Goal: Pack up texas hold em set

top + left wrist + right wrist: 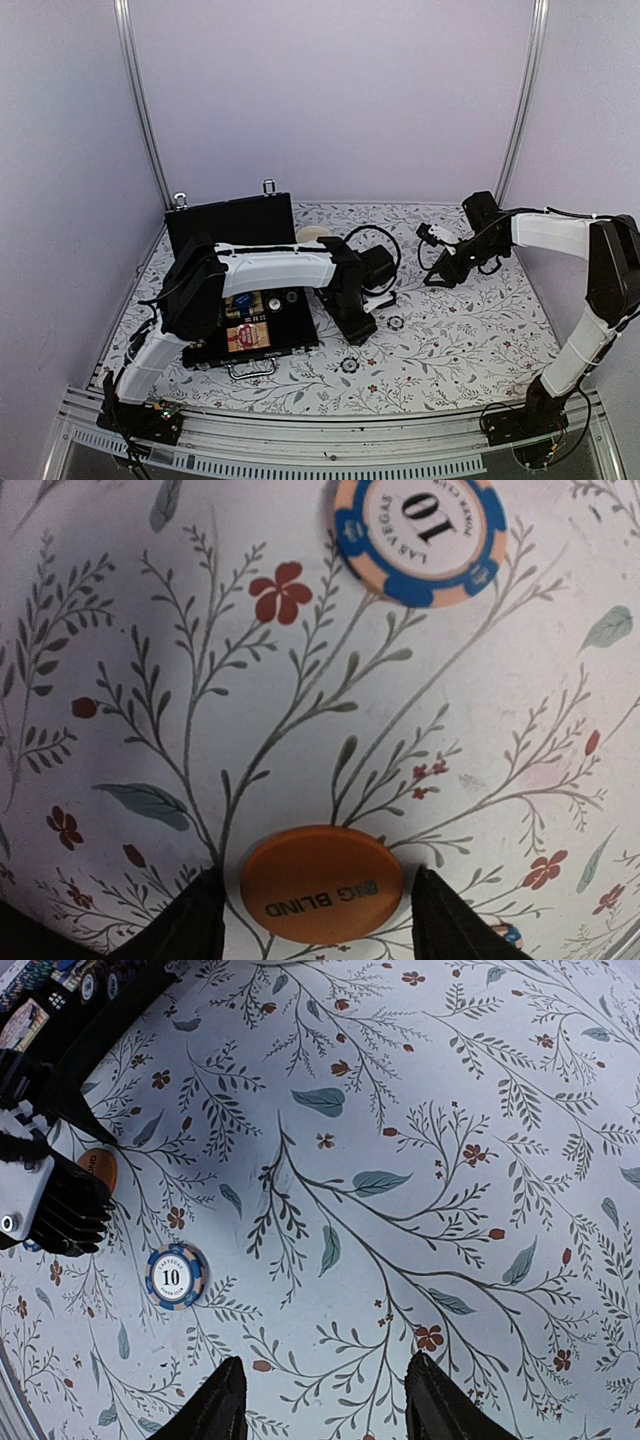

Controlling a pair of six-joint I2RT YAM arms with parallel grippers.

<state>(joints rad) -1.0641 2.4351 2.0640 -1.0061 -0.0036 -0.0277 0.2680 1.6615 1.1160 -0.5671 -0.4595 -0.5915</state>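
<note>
Open flat black briefcase-style case point(232, 220) at table's 9 o'clock. Left gripper point(318, 900) open, straddling flat round orange BIG BLIND button point(322, 883). Centre button, close evenly, lift level. Blue-striped 10 chip point(420, 535) at button's 1 o'clock. Right gripper point(325, 1400) wide, empty. Floral tablecloth point(400, 1110), lavender walls point(330, 90).

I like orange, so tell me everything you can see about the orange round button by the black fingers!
The orange button is a flat, smooth disc, plastic by its look, with BIG BLIND stamped on top. It lies flat on the flowery tablecloth between the black fingers of the left gripper, a thin gap either side, so only the cloth touches it.
</note>
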